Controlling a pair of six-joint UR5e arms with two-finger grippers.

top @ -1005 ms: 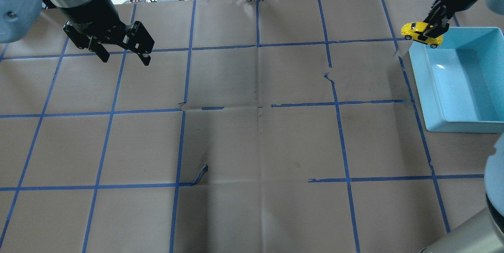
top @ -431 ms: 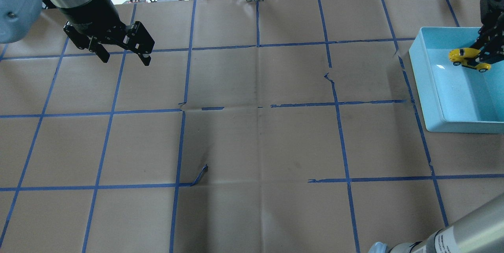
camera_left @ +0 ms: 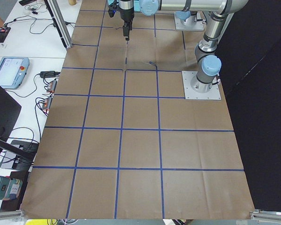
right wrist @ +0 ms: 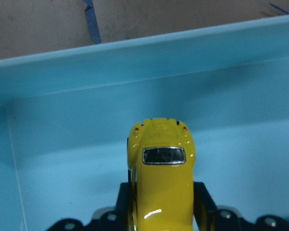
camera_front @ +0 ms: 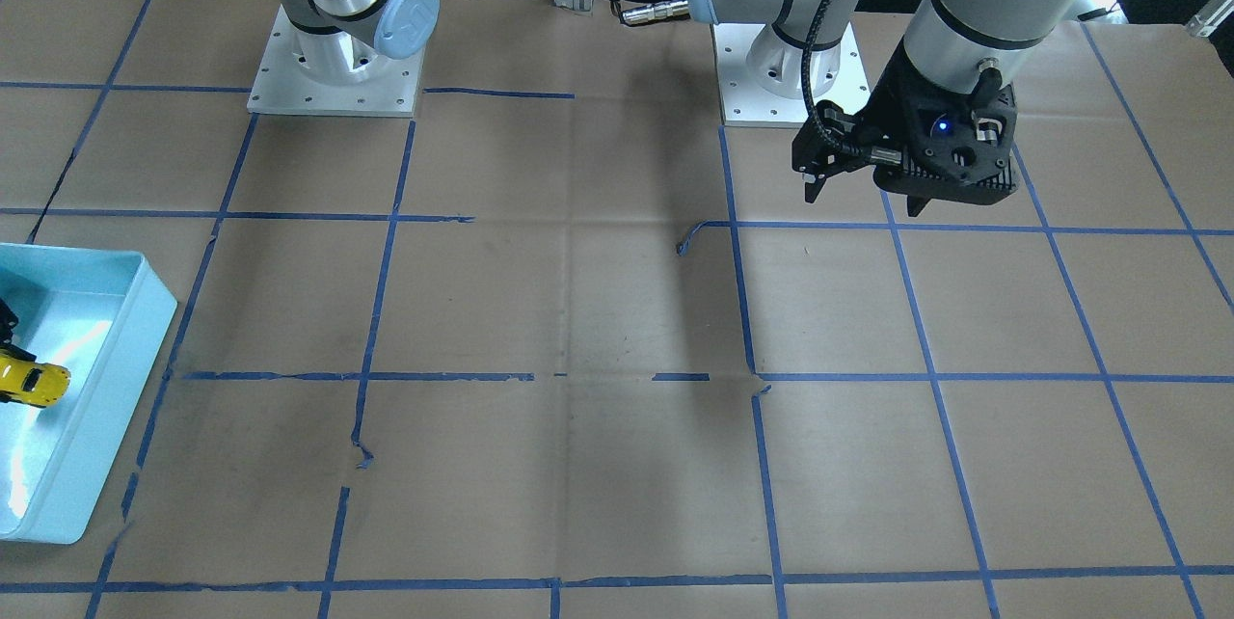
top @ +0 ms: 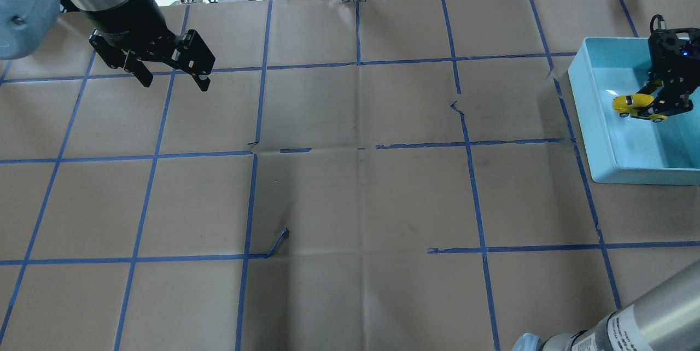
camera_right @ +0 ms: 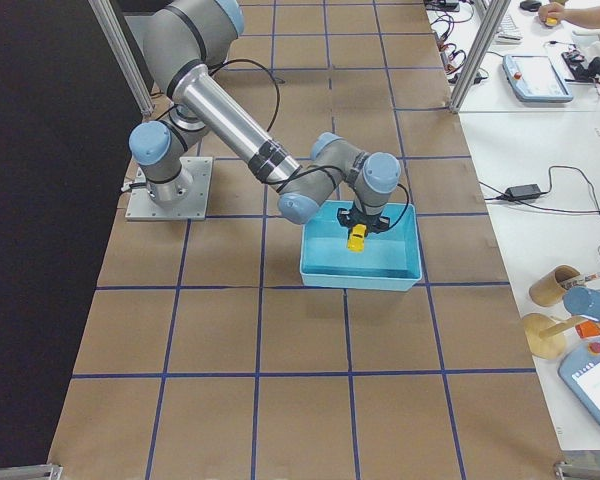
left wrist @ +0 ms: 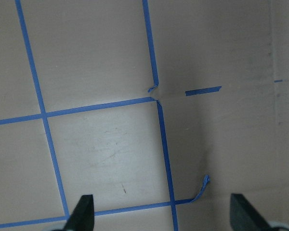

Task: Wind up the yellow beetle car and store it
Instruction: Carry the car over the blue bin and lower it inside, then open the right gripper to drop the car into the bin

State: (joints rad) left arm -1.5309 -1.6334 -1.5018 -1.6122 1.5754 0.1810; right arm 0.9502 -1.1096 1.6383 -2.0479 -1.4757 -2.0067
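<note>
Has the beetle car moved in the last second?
Yes. The yellow beetle car, in the right gripper, went from the blue bin's far corner to inside it.

Nothing written can be read in any view. A white label (top: 624, 328) on the right arm (top: 664, 299) carries dark print too small to make out, the pendant screen (camera_left: 9, 71) beside the table (camera_left: 140, 140) is a blur, and the yellow beetle car (right wrist: 161, 192) shows no legible lettering
</note>
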